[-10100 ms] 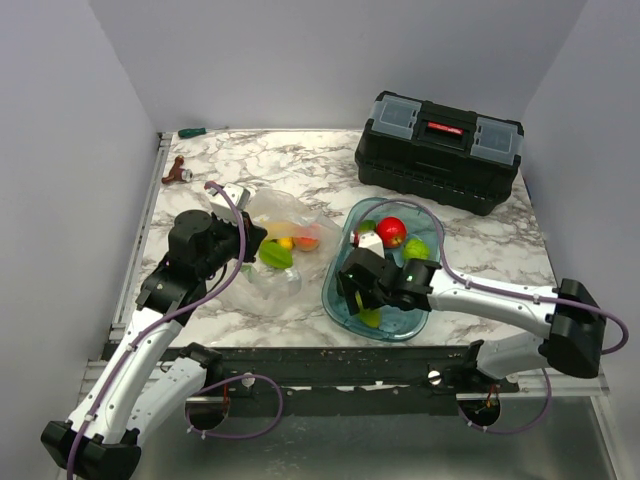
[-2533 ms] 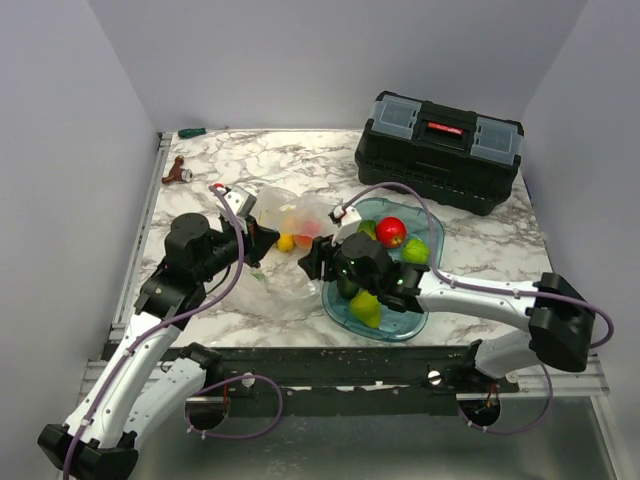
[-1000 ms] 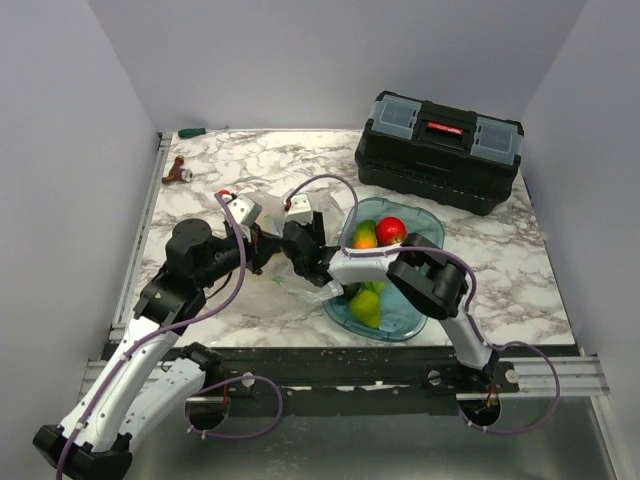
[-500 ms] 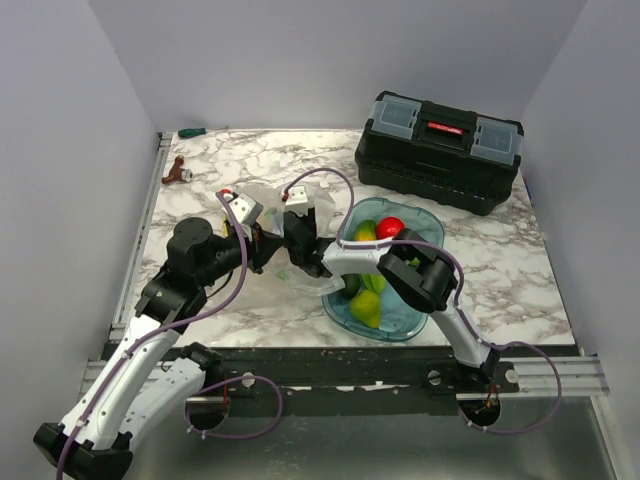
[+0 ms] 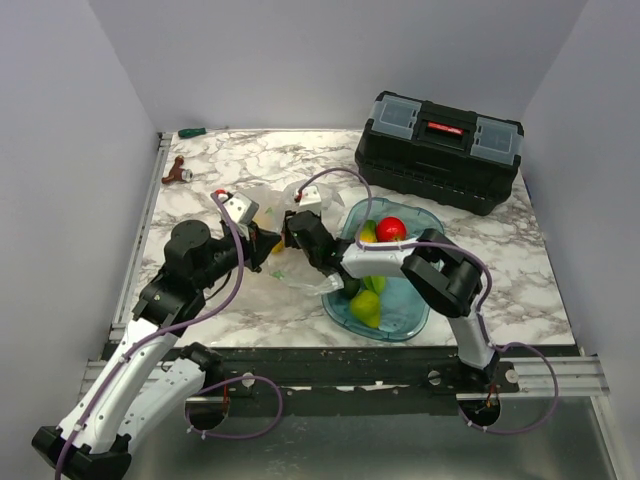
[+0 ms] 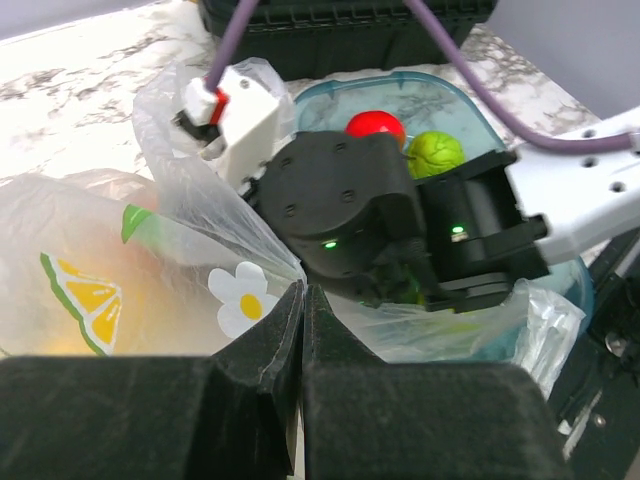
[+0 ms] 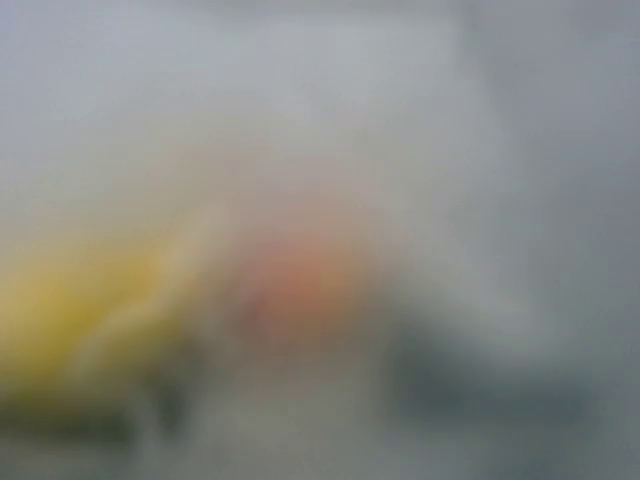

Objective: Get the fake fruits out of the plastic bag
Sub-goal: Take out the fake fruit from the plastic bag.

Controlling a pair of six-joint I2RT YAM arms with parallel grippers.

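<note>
Plastic bag (image 6: 150, 250) film is pinched by the left end effector (image 6: 303, 300), pressed together. Right end effector (image 5: 284, 240), nearer, reaches inside the bag; it is open, but how far cannot be told. Fruits (image 7: 295, 290) lie straight ahead inside.

The tabletop (image 5: 270, 160) is lit brightly and evenly from above, with only soft shadow at the foot of the toolbox (image 5: 440, 150). The right wrist view is blurred entirely into grey haze with yellow and orange smears. Mild glare is caught on the plastic bag (image 6: 100, 230).
</note>
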